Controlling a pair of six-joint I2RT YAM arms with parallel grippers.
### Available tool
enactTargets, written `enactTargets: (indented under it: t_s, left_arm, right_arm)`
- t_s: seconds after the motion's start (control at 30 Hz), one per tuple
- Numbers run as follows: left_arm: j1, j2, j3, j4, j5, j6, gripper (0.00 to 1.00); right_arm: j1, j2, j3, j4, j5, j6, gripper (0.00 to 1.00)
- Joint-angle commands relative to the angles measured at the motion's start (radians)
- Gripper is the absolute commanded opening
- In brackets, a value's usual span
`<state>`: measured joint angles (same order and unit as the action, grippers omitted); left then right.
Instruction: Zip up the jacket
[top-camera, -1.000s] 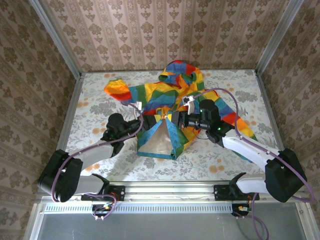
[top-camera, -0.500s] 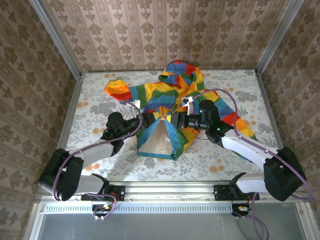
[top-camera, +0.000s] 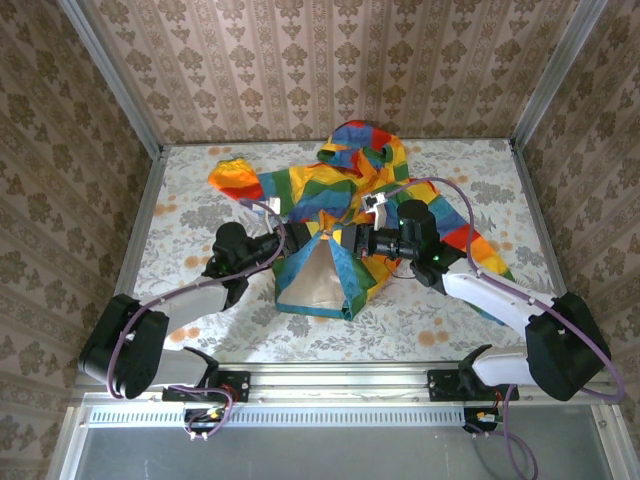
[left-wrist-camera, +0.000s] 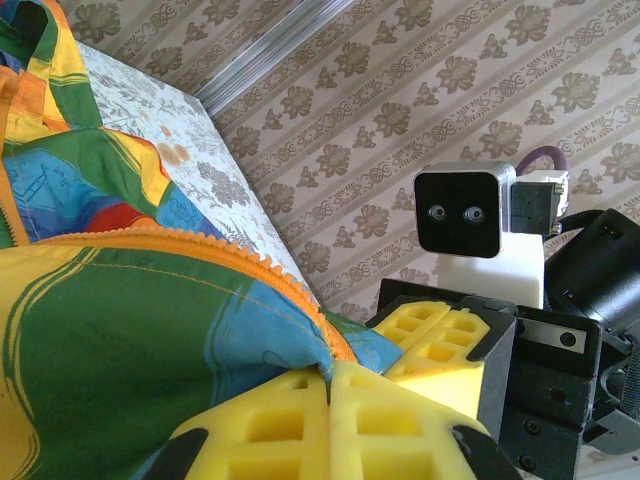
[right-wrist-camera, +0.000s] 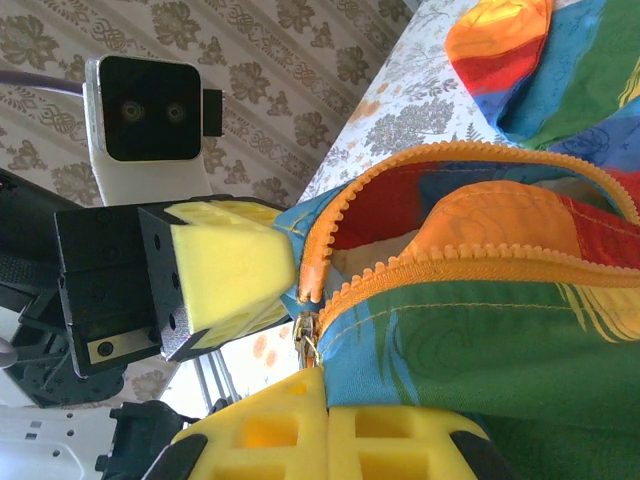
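Near edge: both arm bases, arms reaching in toward the middle of the surface. The jacket lies mid-surface, hem toward the arms, a wedge of pale lining showing, sleeves spread, hood at the far wall.

Left tool: pads fully closed, pinching a fold of jacket cloth beside the orange zipper teeth.

Right tool: pads closed too, clamped on the jacket's edge right at the foot of the zipper. A small metal piece, likely the slider, sits just above its pads. Can't tell if it has the pull itself or only cloth. The two tools sit just beside each other, facing.

Zipper is open above that point, the two rows of teeth parting in a loop.

Risks, judged:
- the tools bump, being so close
- cloth slips from the pads if pulled hard
- loose blue fabric near the slider gets caught and jams it
- without counter-tension the whole jacket drags across the surface instead of zipping
- teeth rows bowed apart, so the slider may skip
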<state>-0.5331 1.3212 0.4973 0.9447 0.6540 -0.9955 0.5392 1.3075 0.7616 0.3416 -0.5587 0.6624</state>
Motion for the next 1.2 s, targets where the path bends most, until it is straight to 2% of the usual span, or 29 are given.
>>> enactTargets:
  t_s: [0.0, 1.03, 1.17]
  left_arm:
    - [0.001, -0.005, 0.023, 0.053, 0.009, -0.005, 0.0]
    - [-0.06, -0.053, -0.038, 0.02, -0.004, -0.002, 0.0]
    - [-0.062, -0.061, -0.046, 0.019, -0.039, -0.003, 0.0]
  right_arm:
    - [0.0, 0.007, 0.002, 0.042, -0.024, 0.006, 0.0]
    - [-0.004, 0.01, 0.007, 0.019, 0.049, 0.006, 0.0]
    - [-0.005, 0.01, 0.007, 0.018, 0.048, 0.006, 0.0]
